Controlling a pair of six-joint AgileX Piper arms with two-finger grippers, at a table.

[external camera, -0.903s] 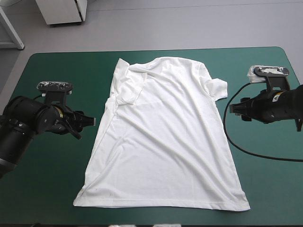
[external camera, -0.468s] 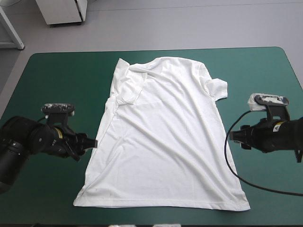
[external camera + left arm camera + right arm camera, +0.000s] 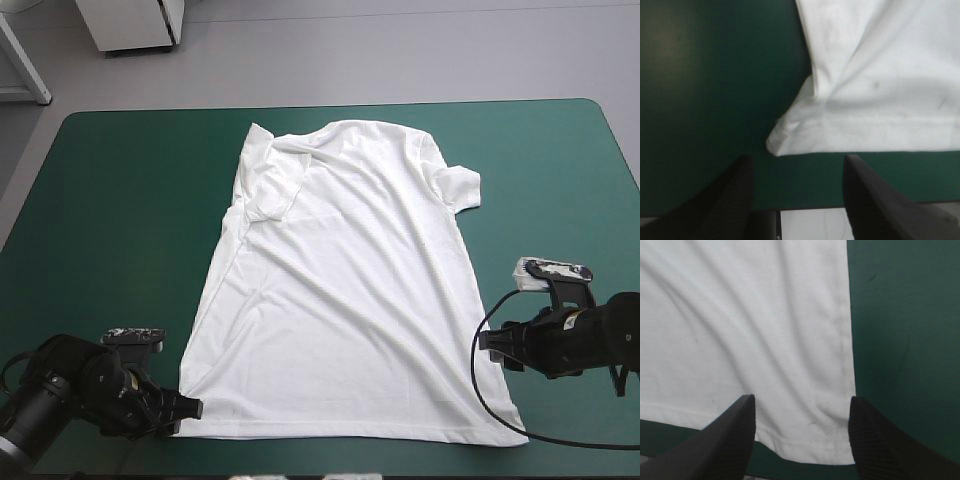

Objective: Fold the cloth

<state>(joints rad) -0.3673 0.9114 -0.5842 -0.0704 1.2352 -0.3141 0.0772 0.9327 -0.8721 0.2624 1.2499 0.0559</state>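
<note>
T-shirt (image 3: 340,290) lies flat on teal-green cover (image 3: 120,200), left end effector (image 3: 799,158) and right end effector (image 3: 802,398) open near hem corners.

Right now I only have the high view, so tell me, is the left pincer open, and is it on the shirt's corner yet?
Observer: The left wrist view shows the left pincer open, with its fingers well apart.
Operator: And the corner?
Observer: The T-shirt has its hem corner just ahead of the fingertips, not between them, resting on the teal-green cover.
Operator: What about the right side?
Observer: The right pincer is open too, with white cloth below its fingers. The shirt's side edge runs in line with one of them.
</note>
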